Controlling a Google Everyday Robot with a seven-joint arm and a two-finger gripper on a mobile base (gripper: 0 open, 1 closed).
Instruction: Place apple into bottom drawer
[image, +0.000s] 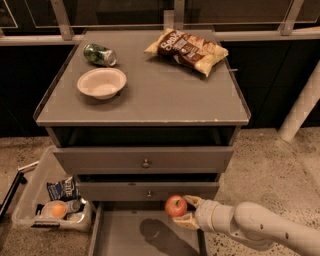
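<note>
On the grey cabinet's surface (165, 95), the round white bowl (101, 83) sits left, the green metal can (99, 54) behind it, and the crinkly chip bag (187, 49) upper right. Low in the frame, the robot's pale hand (183, 210) holds the round red apple (175, 205) over the open grey bottom drawer (120, 235). A clear plastic bin (35, 190) sits lower left.

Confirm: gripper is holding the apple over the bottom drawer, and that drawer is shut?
Not quite. The bottom drawer is pulled open, not shut: the camera view shows its flat floor, with the apple's shadow on it. The rest stands: the gripper, at the front of the cabinet, is holding the apple over that drawer.
</note>
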